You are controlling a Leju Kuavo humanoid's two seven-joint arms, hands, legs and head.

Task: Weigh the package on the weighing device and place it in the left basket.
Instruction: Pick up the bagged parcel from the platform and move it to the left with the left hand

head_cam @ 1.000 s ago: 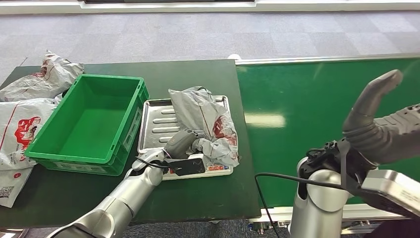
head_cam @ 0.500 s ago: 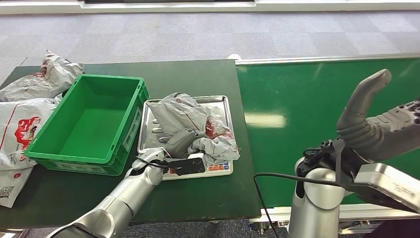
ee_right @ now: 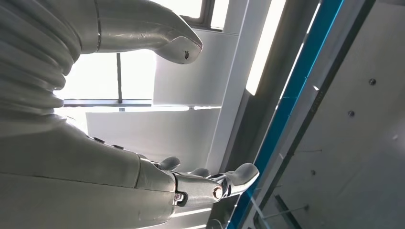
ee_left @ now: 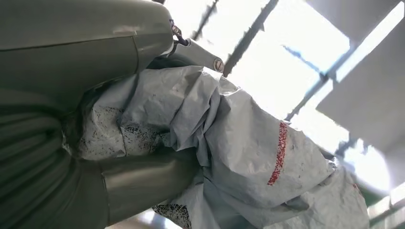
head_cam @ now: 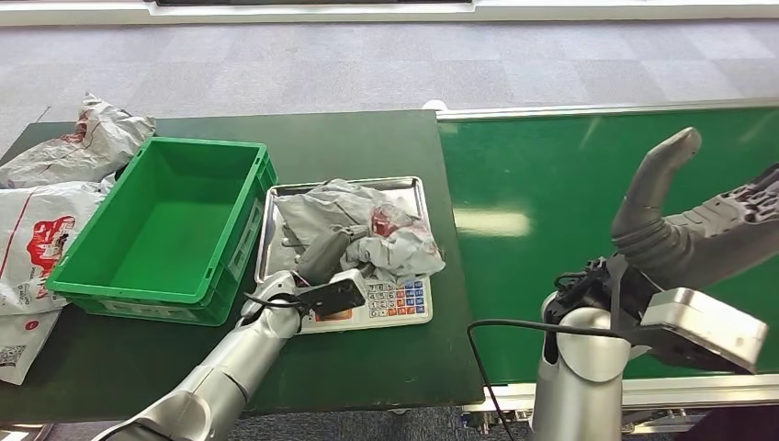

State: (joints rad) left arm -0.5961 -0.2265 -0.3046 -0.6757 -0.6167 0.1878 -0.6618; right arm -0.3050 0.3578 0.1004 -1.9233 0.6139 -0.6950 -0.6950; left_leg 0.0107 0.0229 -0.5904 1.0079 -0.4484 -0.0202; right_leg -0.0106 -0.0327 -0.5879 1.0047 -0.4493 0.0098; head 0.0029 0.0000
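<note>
Head view: left robot hand clamped on grey package, still on scale tray, just right of green basket on table. Right robot hand raised over green conveyor, fingers spread.
Left wrist view: thumb and fingers wrapped around crumpled package.
Right wrist view: right robot hand apart, holding nothing.

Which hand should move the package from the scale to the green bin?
Left. The left hand already grips the grey package on the scale, right beside the green bin. The right hand is open above the conveyor.
</note>
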